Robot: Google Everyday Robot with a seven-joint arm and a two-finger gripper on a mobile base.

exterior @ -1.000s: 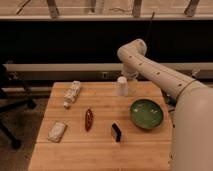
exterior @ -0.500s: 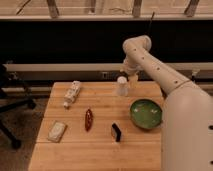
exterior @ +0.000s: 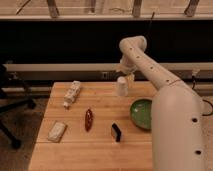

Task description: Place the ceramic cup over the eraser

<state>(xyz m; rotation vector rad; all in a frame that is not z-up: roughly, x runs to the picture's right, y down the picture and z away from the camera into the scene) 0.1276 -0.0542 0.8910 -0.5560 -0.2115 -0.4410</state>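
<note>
**Gripper poised at the cup near the far edge; eraser uncovered**

The gripper (exterior: 125, 72) is seen just above the ceramic cup (exterior: 121, 86), close to its top. Whether contact is made cannot be told, but the gripper is open. The cup stands on the wooden table (exterior: 90, 150) near the far edge, right of the middle, narrow end upward.

The eraser (exterior: 116, 132) lies uncovered towards the near edge, well apart from the cup. The green bowl (exterior: 141, 114) sits just to its right, and part of the bowl's right rim is hidden by the robot's white arm (exterior: 175, 120). The arm also covers the table's right edge and both right corners.

A slim dark-red object (exterior: 88, 120) lies left of the eraser. A pale whitish block (exterior: 57, 131) lies by the left edge. An elongated white item (exterior: 73, 94), possibly a toy, is found near the far-left corner. An office chair (exterior: 10, 100) is cut off at the left.
</note>
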